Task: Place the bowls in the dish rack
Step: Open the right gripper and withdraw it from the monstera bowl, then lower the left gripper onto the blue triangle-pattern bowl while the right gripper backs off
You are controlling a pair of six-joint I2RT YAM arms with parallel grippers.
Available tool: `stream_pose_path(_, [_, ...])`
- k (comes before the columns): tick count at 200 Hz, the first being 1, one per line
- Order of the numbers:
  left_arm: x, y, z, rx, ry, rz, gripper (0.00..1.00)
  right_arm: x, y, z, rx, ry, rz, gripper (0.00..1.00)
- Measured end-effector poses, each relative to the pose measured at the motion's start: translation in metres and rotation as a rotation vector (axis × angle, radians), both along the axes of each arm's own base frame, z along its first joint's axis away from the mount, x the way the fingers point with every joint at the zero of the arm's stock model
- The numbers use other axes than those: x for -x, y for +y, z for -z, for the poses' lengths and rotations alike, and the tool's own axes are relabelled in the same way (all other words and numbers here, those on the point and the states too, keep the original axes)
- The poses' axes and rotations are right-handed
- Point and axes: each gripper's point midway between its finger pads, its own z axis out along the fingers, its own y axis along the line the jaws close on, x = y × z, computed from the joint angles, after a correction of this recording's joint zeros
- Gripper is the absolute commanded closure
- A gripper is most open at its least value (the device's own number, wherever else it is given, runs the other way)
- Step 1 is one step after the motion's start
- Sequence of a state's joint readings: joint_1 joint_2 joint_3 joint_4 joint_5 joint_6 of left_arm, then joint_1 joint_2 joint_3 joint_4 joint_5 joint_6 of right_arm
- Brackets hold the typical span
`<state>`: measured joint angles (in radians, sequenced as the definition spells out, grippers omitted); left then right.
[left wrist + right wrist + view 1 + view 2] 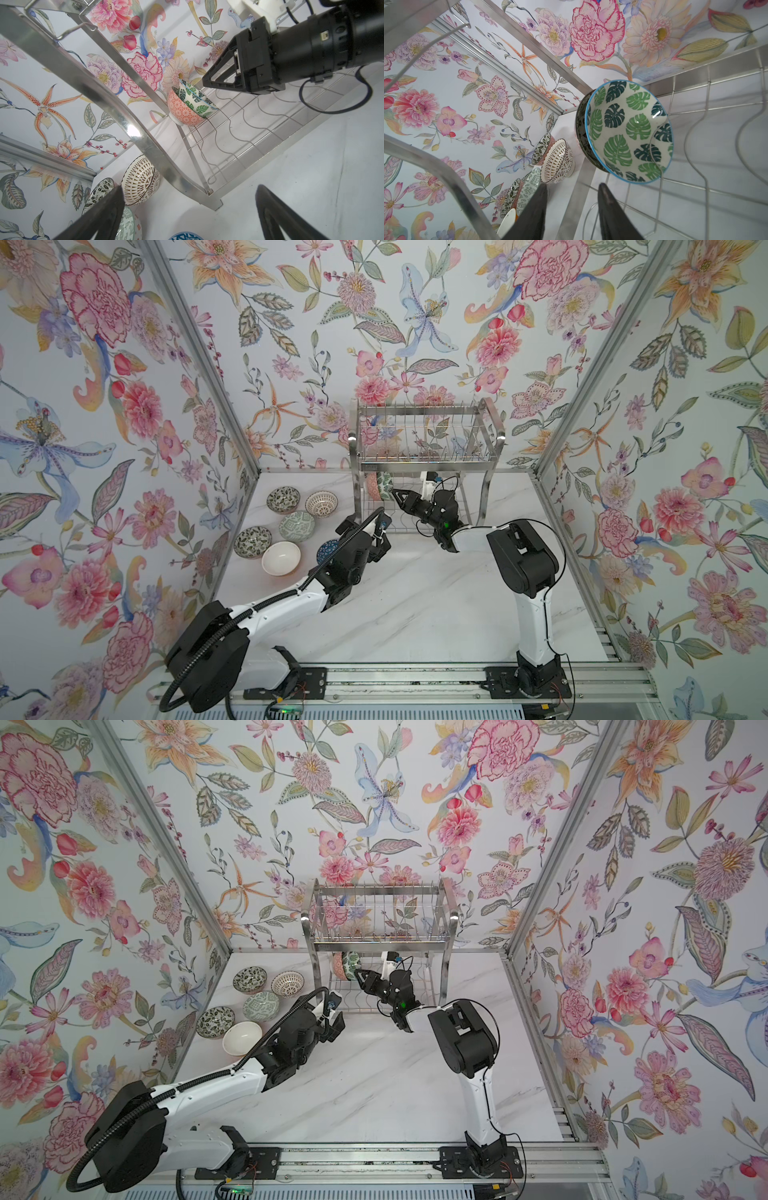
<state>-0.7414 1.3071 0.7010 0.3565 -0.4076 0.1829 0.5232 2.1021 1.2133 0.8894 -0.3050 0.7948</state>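
The two-tier stainless-steel wire dish rack (419, 467) stands at the back of the white marbled tabletop (415, 593). In both top views most of its lower tier shows below the upper tier, but only part of the round green-leaf ceramic bowl (385, 486) shows at the left end. The left wrist view shows that this bowl stands on edge, nested in an orange lattice-patterned bowl (184, 113). The right wrist view shows its leaf-printed interior (629, 133) with a wavy wire divider crossing in front. The right gripper (395, 493) reaches into the lower tier. Its wrist view shows the jaws partly apart with nothing between them, near the bowl's blue rim without visible contact. The left gripper (190, 190) hovers beside the rack's left leg, jaws fully spread and empty. On the tabletop left of the rack, the top views show the remaining bowls clustered, among them a plain cream bowl (281, 558). A blue-patterned bowl (328, 549) lies mostly hidden behind the left arm, and the left wrist view shows only its edge.
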Motion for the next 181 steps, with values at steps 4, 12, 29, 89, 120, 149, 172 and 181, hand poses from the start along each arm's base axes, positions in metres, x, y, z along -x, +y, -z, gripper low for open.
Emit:
stream_pose_path(4, [0.000,0.001,0.000,0.003,0.002,-0.003,0.01,0.002,-0.001,-0.003,0.006,-0.003,0.001,0.46])
stream_pose_path(12, [-0.001,0.002,0.001,0.006,0.010,-0.007,0.01,0.009,-0.003,-0.005,0.031,-0.008,0.006,0.41])
stream_pose_path(29, [-0.002,0.005,0.000,0.012,0.033,-0.019,0.01,0.021,-0.006,-0.010,0.073,-0.022,0.007,0.07])
stream_pose_path(89, [0.008,0.011,-0.055,0.128,0.024,-0.026,0.01,0.061,-0.019,0.000,0.248,-0.015,0.008,0.01])
stream_pose_path(120, [0.020,0.020,-0.059,0.203,0.066,-0.043,0.01,0.081,-0.014,0.012,0.344,-0.005,-0.018,0.01])
stream_pose_path(149, [0.023,0.033,-0.033,0.254,0.183,-0.105,0.01,0.102,-0.009,0.020,0.440,-0.002,-0.033,0.01])
stream_pose_path(172, [0.023,0.049,-0.009,0.301,0.273,-0.173,0.01,0.118,-0.009,0.018,0.515,-0.012,-0.035,0.01])
stream_pose_path(181, [0.021,0.061,0.004,0.325,0.310,-0.223,0.01,0.123,-0.010,0.016,0.543,-0.021,-0.031,0.01])
